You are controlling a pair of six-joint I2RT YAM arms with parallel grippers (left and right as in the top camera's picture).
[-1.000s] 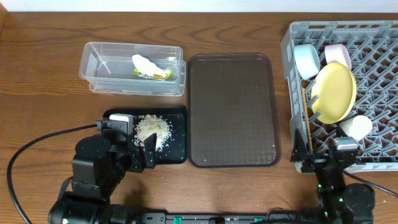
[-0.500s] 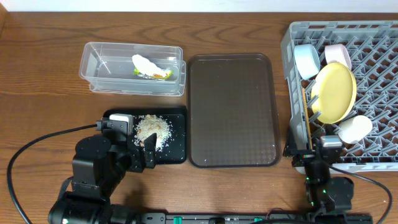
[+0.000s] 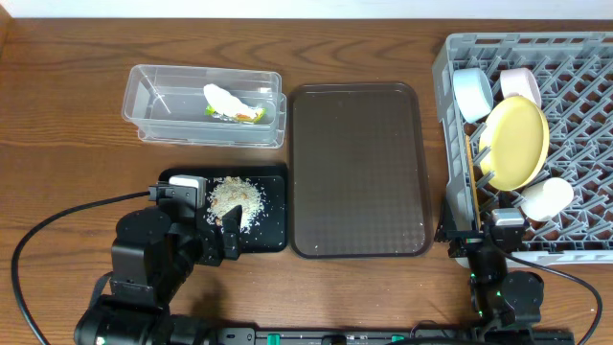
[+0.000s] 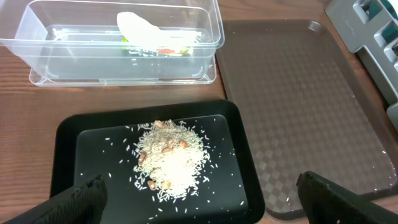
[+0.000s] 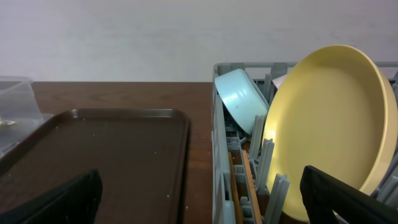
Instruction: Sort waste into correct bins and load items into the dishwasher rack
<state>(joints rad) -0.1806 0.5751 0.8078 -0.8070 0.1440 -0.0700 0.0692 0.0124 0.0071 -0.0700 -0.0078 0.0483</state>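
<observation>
Pale rice heap [image 4: 171, 158] lies in the black tray [image 4: 65, 134], just ahead of the left fingers [image 4: 74, 200], spread apart and empty. The wrapper [image 4: 149, 34] lies in the clear tub [image 4: 37, 62]. Near the right fingers [image 5: 62, 199], also apart, the grey rack [image 5: 219, 127] holds the yellow plate [image 5: 329, 130] and blue bowl [image 5: 242, 99].

Wooden table [image 3: 57, 115], white wall [image 5: 124, 37]

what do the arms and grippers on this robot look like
Both arms are matte black and blocky: the left arm bulky, with a thin black cable looping off its side; the right arm looks slimmer, with small green lights. The left gripper and right gripper each have two dark, wedge-shaped fingers.
</observation>
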